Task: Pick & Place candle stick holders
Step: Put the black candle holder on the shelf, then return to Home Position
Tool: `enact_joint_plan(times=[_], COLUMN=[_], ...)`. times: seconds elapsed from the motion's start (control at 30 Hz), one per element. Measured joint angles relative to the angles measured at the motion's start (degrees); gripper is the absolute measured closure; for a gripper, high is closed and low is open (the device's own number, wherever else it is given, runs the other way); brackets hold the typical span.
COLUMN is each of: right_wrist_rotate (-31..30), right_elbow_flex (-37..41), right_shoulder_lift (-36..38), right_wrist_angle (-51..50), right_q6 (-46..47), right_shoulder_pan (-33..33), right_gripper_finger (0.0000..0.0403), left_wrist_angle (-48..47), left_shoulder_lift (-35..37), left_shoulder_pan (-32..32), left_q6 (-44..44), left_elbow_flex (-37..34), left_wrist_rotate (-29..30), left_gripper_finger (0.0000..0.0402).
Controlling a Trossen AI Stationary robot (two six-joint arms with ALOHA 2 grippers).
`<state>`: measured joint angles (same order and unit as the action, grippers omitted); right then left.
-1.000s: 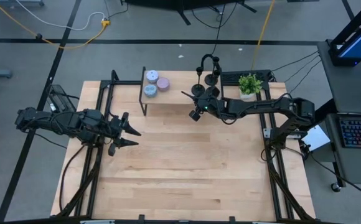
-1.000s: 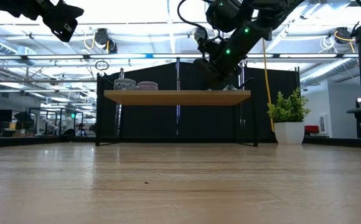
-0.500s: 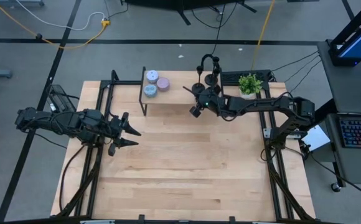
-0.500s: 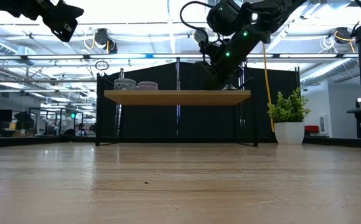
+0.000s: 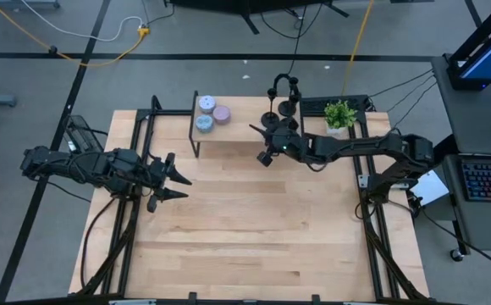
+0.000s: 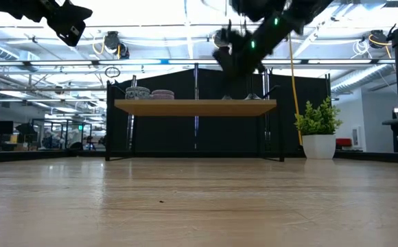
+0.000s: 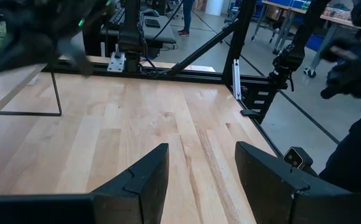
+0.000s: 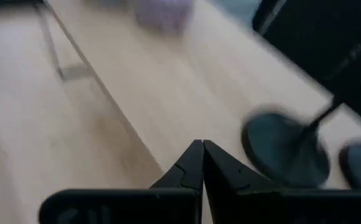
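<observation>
Above the shelf (image 5: 237, 125) at 12 o'clock | right hand (image 5: 265, 146) closed, empty, facing candle stick holders (image 5: 284, 108) | staying shut and rising | left hand (image 5: 178, 186) half-open, waiting at 9 o'clock.

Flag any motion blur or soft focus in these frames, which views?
Low view: the right gripper smears above the shelf. Right wrist view: soft throughout, a candle stick holder and a purple tin blurred. Left wrist view: blurred dark shape in one corner, table sharp. High view: crisp.
</observation>
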<state>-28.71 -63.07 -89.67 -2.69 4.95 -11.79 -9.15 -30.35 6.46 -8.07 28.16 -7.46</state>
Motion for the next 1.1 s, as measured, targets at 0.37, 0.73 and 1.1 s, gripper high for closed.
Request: enact_joint_plan(times=[0.37, 0.73, 1.1], right_wrist_rotate=[-4.0, 9.7, 12.4], right_elbow_flex=[-0.2, 5.8, 28.8], right_shoulder_lift=[16.5, 38.7, 58.1], right_wrist_angle=[-9.9, -23.6, -8.0], right_q6=[-4.1, 2.7, 7.9], right_shoulder_pan=[9.9, 13.7, 17.6], right_gripper_finger=[0.0403, 0.0403, 0.0403], left_wrist_angle=[0.4, -2.6, -5.5], left_shoulder_lift=[0.0, 8.4, 14.1], left_shoulder_pan=[0.0, 0.0, 0.0], left_q6=[3.4, 6.2, 6.4], left_elbow_flex=[0.0, 0.0, -0.9], left_wrist_rotate=[-5.3, -6.5, -6.6], left_gripper_finger=[0.0213, 0.0213, 0.0213])
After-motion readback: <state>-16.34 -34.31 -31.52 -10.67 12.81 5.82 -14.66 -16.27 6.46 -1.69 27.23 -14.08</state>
